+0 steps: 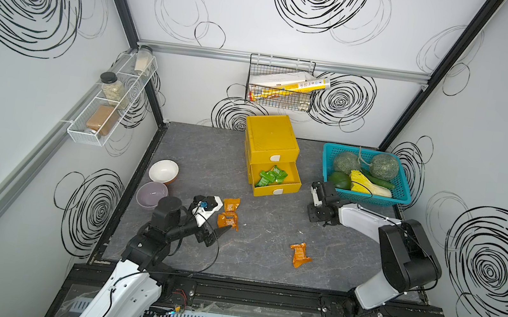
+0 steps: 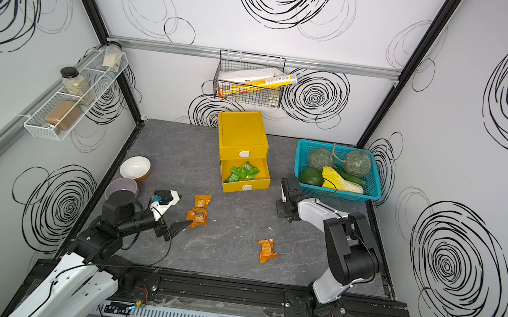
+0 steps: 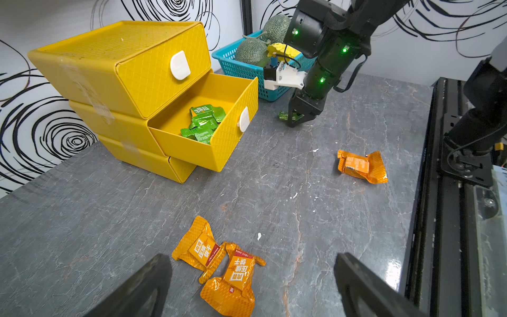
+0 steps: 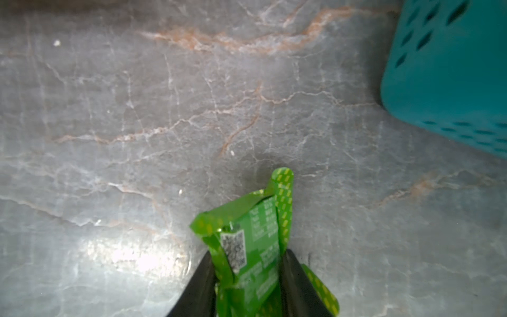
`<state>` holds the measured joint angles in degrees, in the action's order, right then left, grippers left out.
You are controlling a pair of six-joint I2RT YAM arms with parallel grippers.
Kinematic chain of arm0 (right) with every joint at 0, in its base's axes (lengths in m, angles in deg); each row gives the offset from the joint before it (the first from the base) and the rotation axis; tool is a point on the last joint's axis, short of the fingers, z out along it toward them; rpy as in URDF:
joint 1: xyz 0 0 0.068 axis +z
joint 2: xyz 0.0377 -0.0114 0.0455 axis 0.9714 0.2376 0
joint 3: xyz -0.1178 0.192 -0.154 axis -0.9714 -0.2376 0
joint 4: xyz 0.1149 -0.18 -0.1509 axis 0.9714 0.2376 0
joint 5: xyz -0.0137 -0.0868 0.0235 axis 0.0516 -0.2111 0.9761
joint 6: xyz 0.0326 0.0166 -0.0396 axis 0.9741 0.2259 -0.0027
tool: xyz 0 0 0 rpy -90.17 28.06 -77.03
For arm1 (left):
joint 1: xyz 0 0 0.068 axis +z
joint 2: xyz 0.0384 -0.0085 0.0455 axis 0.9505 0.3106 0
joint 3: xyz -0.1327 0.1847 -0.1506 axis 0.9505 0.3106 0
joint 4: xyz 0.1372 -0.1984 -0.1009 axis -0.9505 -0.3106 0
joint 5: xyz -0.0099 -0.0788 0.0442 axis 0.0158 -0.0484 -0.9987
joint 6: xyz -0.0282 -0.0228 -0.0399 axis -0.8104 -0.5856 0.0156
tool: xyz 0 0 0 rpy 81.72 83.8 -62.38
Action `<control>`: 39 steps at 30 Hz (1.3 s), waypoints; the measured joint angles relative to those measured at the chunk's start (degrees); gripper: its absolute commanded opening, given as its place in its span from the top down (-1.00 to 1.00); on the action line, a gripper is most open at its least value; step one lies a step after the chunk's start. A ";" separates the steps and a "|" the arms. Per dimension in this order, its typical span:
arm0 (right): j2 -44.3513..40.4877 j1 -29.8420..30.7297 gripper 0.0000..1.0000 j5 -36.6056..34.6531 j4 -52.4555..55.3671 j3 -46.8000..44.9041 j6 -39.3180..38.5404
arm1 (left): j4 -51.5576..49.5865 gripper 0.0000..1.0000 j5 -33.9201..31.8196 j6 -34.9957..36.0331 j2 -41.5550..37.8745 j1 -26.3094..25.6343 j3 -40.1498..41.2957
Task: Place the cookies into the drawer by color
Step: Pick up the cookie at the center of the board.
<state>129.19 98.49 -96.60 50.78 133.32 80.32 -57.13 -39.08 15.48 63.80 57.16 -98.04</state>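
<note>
Green packet (image 4: 252, 247): on worktop (image 4: 137, 109) beside teal basket (image 4: 452, 68); crinkly foil, likely light, slippery; best pinched across middle.
Right pincer (image 3: 297, 120): clenched on green packet.
Left pincer (image 3: 252, 258): released, over two orange packets (image 3: 219, 263).
Drawer (image 1: 271, 141): middle tray open, sorted green packets (image 1: 272, 176) inside.
Grip contact: plain from both wrists, hidden in both top views.

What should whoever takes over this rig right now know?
Left gripper: open, poised at two touching orange foil cookie packets.
Right gripper: shut on a green foil cookie packet on the grey table beside the teal mesh basket.
Done: several green packets lie in the open middle drawer of the yellow plastic three-drawer chest.
Left: drawer that green one, then the orange pair and a third lone orange packet; other drawers are shut.
</note>
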 measured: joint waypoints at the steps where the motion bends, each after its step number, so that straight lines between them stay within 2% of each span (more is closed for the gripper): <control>1: -0.02 0.00 0.73 0.07 0.00 0.00 -0.02 | 0.00 -0.98 0.04 0.00 0.00 0.00 0.00; 3: -0.02 0.00 0.81 0.13 0.02 0.02 -0.07 | -0.04 -0.98 0.20 0.02 -0.04 0.00 0.00; 9: -1.66 -0.11 0.81 1.88 0.57 -0.42 -0.09 | 0.00 -0.98 0.20 0.02 -0.09 0.02 0.00; 19: -10.08 -0.11 0.82 5.60 5.11 0.13 0.22 | -0.02 -0.98 0.20 0.00 0.09 0.17 0.00; 29: -17.55 -0.11 0.88 12.92 8.66 8.20 2.82 | 0.02 -0.98 0.22 0.00 0.28 0.17 0.00; 39: -16.44 0.09 0.86 21.92 6.23 15.96 8.00 | -0.07 -0.98 0.44 0.00 0.74 0.24 0.00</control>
<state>112.75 98.58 -74.68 57.01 149.28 88.32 -57.20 -38.64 15.48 64.54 57.40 -98.04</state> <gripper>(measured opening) 0.176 0.990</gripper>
